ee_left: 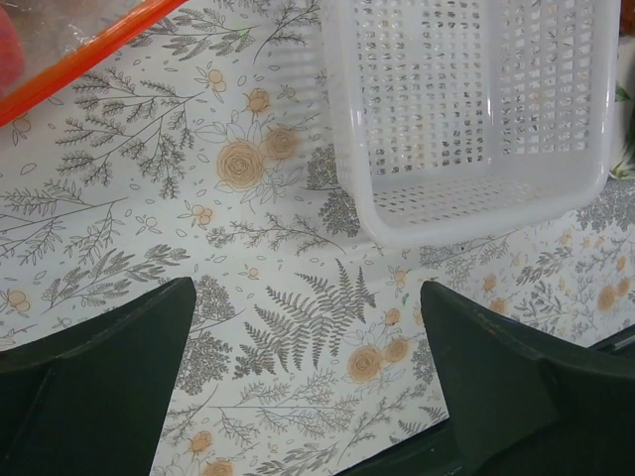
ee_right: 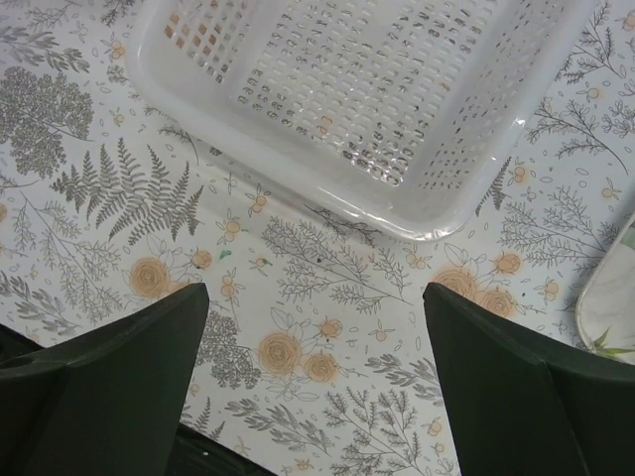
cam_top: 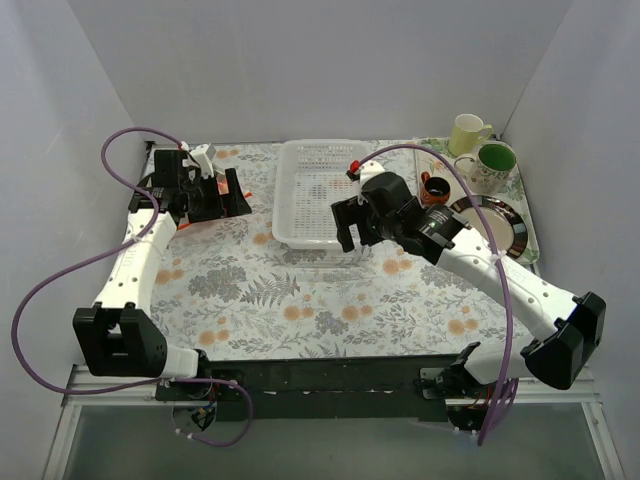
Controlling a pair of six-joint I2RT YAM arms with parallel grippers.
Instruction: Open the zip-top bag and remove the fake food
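Note:
The zip-top bag [cam_top: 185, 224] lies at the table's far left, mostly hidden under my left gripper [cam_top: 235, 195]; only bits of its red-orange strip show. In the left wrist view the zip strip [ee_left: 79, 55] crosses the top left corner with clear plastic behind it. A blurred red shape [ee_left: 8, 50], perhaps one of the fake food pieces, sits at that edge; the other pieces are hidden. My left gripper [ee_left: 308, 297] is open and empty over the cloth. My right gripper [cam_top: 352, 238] is open and empty by the basket's near edge, and it also shows in the right wrist view [ee_right: 316, 297].
A white perforated basket [cam_top: 320, 190] stands mid-table, also seen from the left wrist [ee_left: 466, 119] and the right wrist [ee_right: 347, 89]. At the far right a tray [cam_top: 532, 240] holds a plate [cam_top: 495, 225], a yellow mug [cam_top: 468, 132], a green-lined mug [cam_top: 490, 165] and a small brown cup [cam_top: 435, 187].

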